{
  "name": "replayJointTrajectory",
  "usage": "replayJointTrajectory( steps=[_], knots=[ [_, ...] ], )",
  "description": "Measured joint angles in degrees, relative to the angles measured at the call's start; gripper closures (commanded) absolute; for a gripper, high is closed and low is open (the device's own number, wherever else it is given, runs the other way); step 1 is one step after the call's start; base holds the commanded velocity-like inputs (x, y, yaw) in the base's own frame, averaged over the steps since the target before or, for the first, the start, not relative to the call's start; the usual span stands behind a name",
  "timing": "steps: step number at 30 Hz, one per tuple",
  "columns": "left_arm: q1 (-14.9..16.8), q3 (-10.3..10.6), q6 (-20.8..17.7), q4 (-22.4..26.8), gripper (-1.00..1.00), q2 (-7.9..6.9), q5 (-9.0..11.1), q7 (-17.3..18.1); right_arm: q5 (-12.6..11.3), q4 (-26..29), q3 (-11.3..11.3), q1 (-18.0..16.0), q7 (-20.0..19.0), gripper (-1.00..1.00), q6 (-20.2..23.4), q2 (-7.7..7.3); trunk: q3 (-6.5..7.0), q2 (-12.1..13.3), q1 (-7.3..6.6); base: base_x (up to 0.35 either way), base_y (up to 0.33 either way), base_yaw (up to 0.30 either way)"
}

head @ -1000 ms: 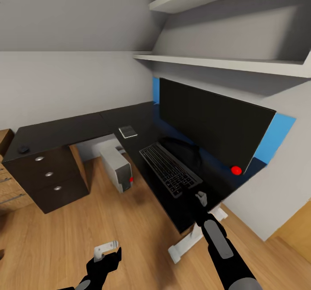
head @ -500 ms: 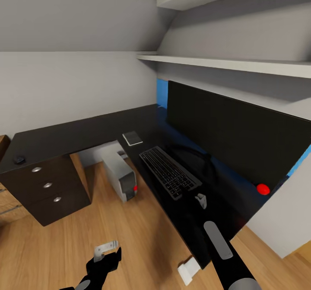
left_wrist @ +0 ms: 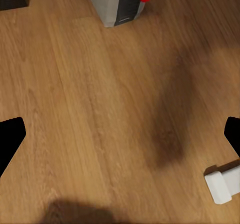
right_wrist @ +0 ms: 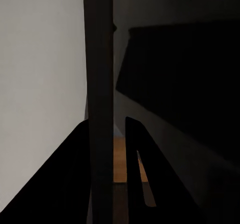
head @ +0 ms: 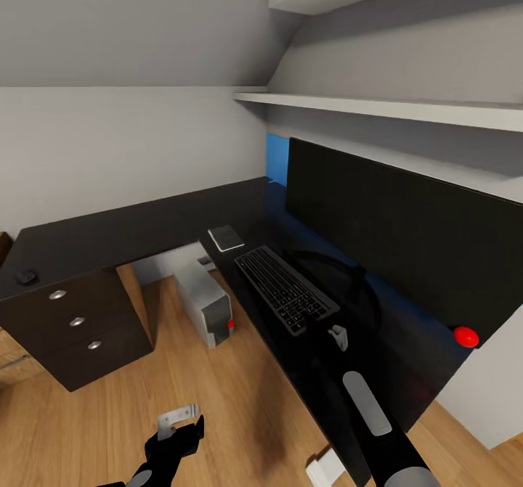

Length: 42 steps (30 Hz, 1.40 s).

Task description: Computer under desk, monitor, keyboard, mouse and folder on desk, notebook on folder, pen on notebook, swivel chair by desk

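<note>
Attic-style room, sloped white ceiling [head: 131,15] meeting plain white walls [head: 123,146]. 2 white wall shelves [head: 378,106] stacked above the right side. Light wood plank floor [head: 218,393], soft shadow patches on it in the left wrist view. Edge of a light-wood dresser [head: 9,349] at far left. Even, flat lighting.

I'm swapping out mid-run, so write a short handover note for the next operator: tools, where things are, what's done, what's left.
Left tool: open, empty, over the floor.
Right tool: above the desk near the keyboard; state unclear.
Done: monitor on the desk, keyboard beside it, computer under the desk.
Left: mouse sits at the far desk end, above the drawers; notebook lies behind the keyboard. Folder, pen and chair still need bringing.
</note>
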<state>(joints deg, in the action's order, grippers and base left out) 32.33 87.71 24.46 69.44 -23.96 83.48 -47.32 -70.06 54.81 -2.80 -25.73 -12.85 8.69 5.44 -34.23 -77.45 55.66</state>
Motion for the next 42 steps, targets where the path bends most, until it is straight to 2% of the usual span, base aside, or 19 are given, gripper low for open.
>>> replayJointTrajectory(
  steps=[12, 20, 23, 26, 32, 42],
  knots=[
    [0.01, 0.01, 0.05, -0.18, -1.00, 0.06, -0.07, 0.22, 0.05, -0.01, 0.09, 0.00, -0.04, 1.00, -0.06, -0.01, 0.00, 0.00, 0.00, -0.069, -0.018, 0.000],
    [0.00, 0.01, 0.07, -0.19, -1.00, 0.07, -0.09, 0.11, -0.08, 0.08, 0.21, 0.00, 0.10, 1.00, -0.03, -0.10, 0.00, 0.00, 0.01, -0.100, -0.150, 0.000],
    [0.00, 0.09, 0.15, -0.72, -1.00, 1.03, -0.29, -0.16, 0.21, -0.21, 0.02, -0.09, -0.03, 1.00, 0.64, 0.28, 0.01, 0.01, 0.00, 0.000, 0.000, 0.000],
    [0.00, 0.08, 0.16, -0.73, -1.00, 1.23, -0.29, -0.17, 0.23, -0.22, 0.03, -0.09, -0.03, 1.00, 0.65, 0.32, 0.01, 0.01, 0.00, 0.000, 0.000, 0.000],
    [0.01, 0.18, 0.66, -1.02, -1.00, 1.63, -0.37, -0.16, 0.11, -0.21, -0.22, -0.09, -0.82, 1.00, 0.73, -1.15, 0.01, 0.01, 0.00, 0.000, 0.000, 0.000],
    [0.00, 0.18, 0.78, -1.09, -1.00, 1.66, -0.33, -0.14, 0.10, -0.22, -0.80, -0.09, -0.99, 1.00, 0.75, -1.40, 0.01, 0.01, 0.00, 0.000, -0.173, 0.000]
  ],
)
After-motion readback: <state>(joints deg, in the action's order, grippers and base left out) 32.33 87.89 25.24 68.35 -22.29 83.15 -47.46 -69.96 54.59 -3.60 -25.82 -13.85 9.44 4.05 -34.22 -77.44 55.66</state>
